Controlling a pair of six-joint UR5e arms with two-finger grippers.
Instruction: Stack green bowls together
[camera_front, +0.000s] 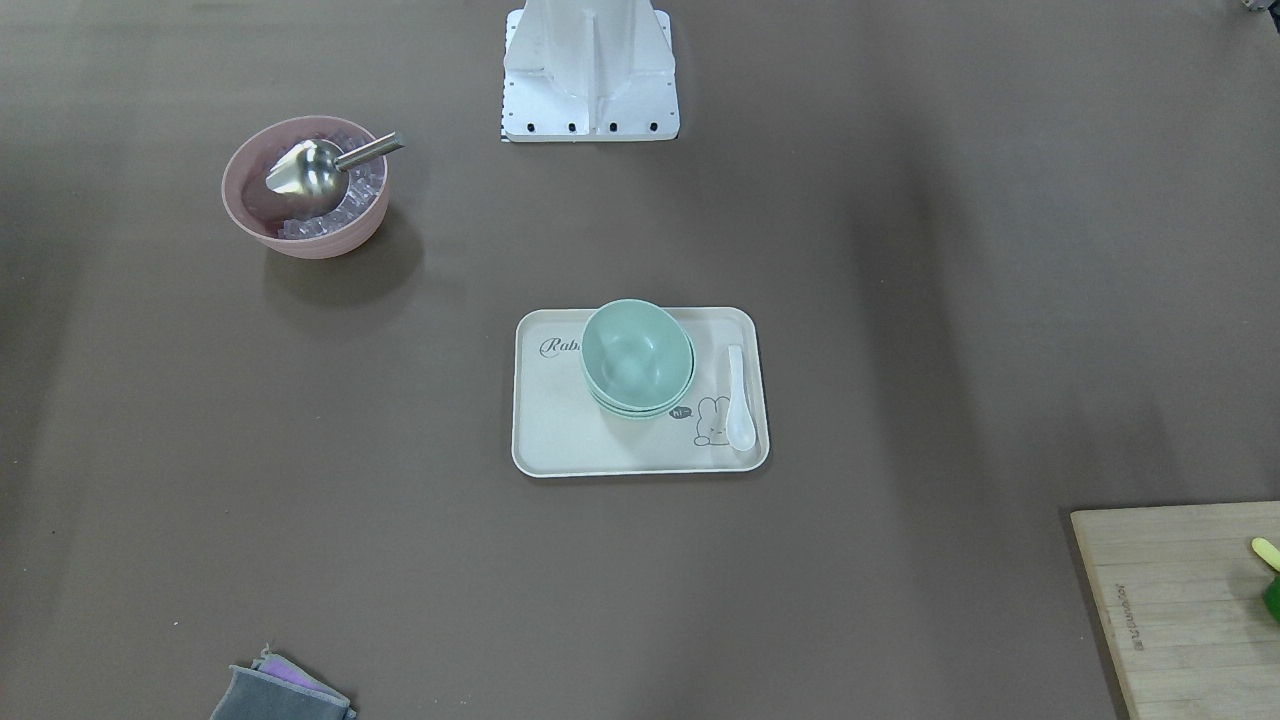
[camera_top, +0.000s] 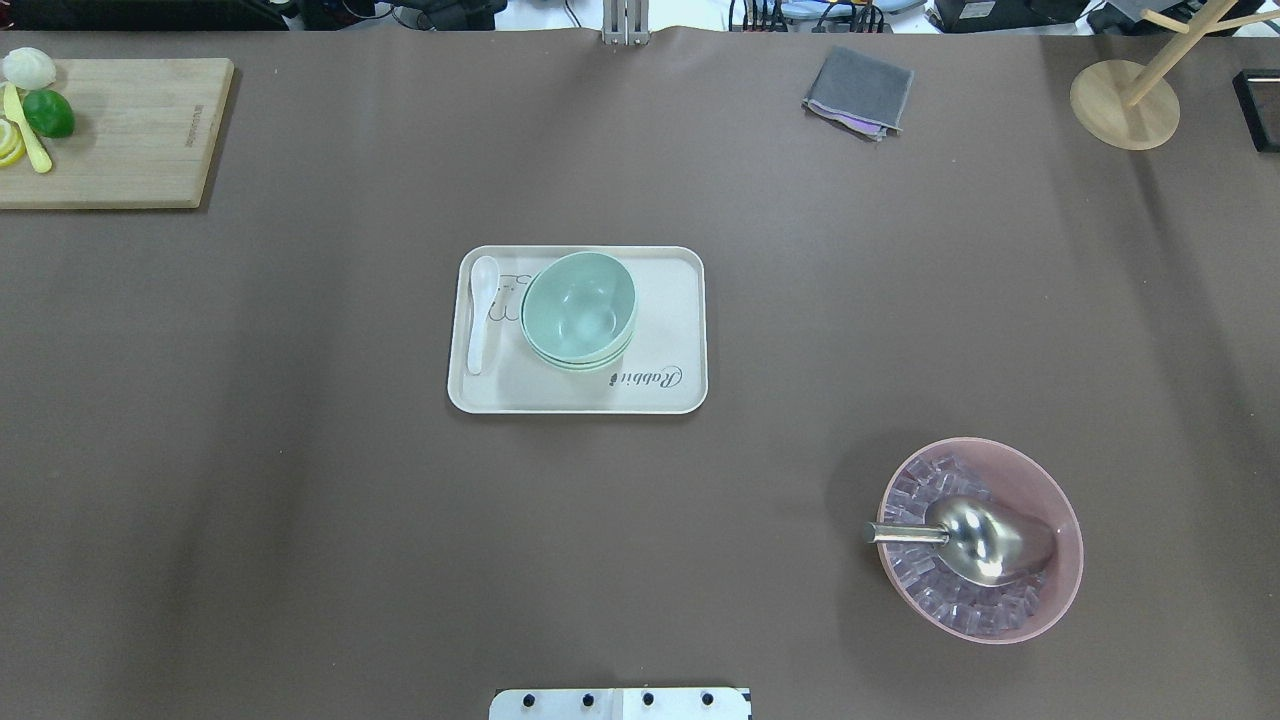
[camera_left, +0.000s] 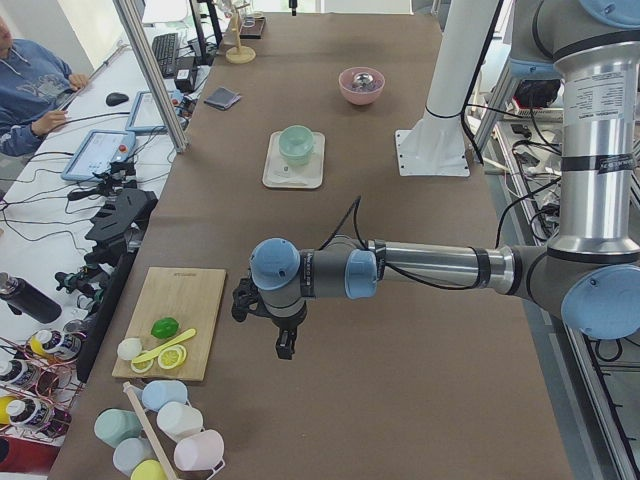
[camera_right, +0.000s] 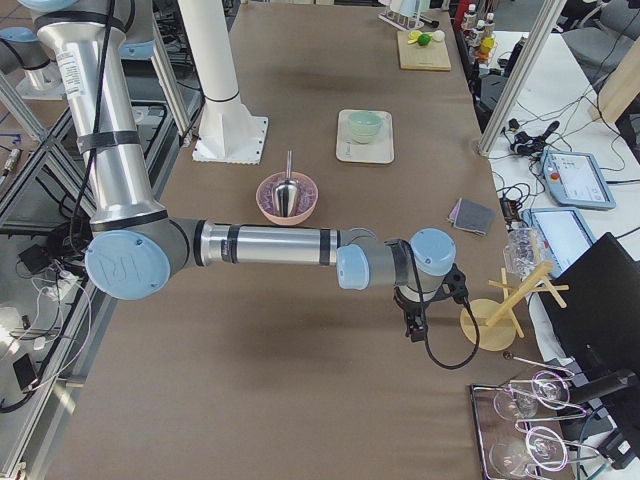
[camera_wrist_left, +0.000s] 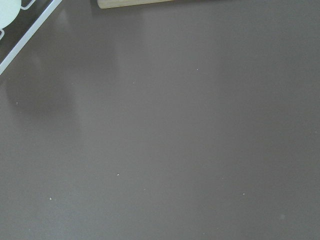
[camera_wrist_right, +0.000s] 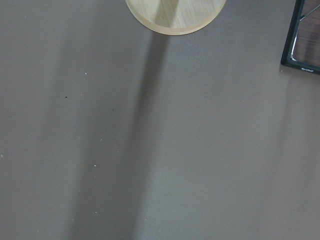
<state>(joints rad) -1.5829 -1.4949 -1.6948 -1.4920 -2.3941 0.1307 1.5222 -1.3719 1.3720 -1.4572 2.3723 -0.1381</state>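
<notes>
The green bowls (camera_front: 637, 355) sit nested in one stack on a cream tray (camera_front: 560, 440) at the table's middle. They also show in the overhead view (camera_top: 578, 308) and in both side views (camera_left: 296, 143) (camera_right: 365, 125). My left gripper (camera_left: 284, 346) hangs over the table's left end beside the cutting board, far from the bowls. My right gripper (camera_right: 415, 326) hangs over the right end near the wooden stand. Both show only in the side views, so I cannot tell whether they are open or shut.
A white spoon (camera_top: 482, 310) lies on the tray. A pink bowl (camera_top: 980, 540) holds ice cubes and a metal scoop. A cutting board (camera_top: 110, 130) with fruit, a grey cloth (camera_top: 858, 92) and a wooden stand (camera_top: 1125, 100) sit along the far edge.
</notes>
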